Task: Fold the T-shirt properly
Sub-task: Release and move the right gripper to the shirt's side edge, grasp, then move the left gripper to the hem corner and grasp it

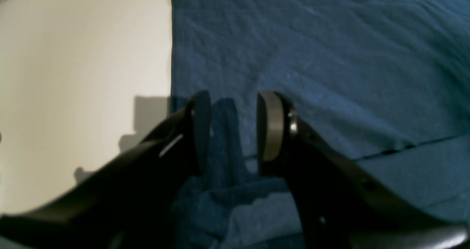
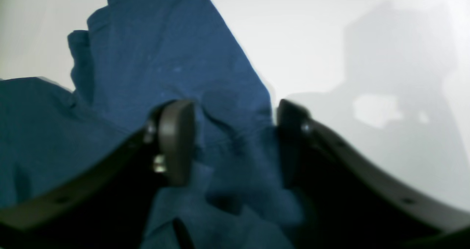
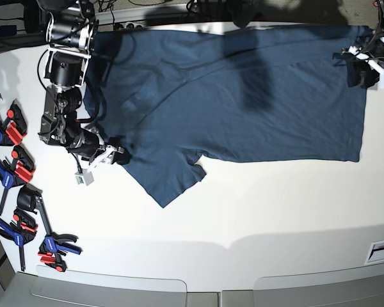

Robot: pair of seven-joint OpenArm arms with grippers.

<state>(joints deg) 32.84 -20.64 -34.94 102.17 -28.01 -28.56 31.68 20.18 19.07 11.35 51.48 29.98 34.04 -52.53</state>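
Note:
The dark navy T-shirt [image 3: 243, 96] lies spread out flat on the white table [image 3: 243, 217], one sleeve pointing toward the front. My left gripper [image 3: 363, 73] is at the shirt's right-hand corner. In the left wrist view its jaws [image 1: 233, 111] stand apart over the T-shirt [image 1: 312, 58], astride a small raised ridge of cloth near the edge. My right gripper [image 3: 117, 155] sits at the shirt's left edge. The right wrist view shows this gripper [image 2: 235, 126] open wide, with wrinkled T-shirt [image 2: 158, 58] fabric lying between the fingers.
Several blue and red clamps [image 3: 13, 166] lie along the table's left edge, more of them [image 3: 48, 246] near the front left. A small white label [image 3: 381, 251] is at the front right. Cables run behind the table's back edge.

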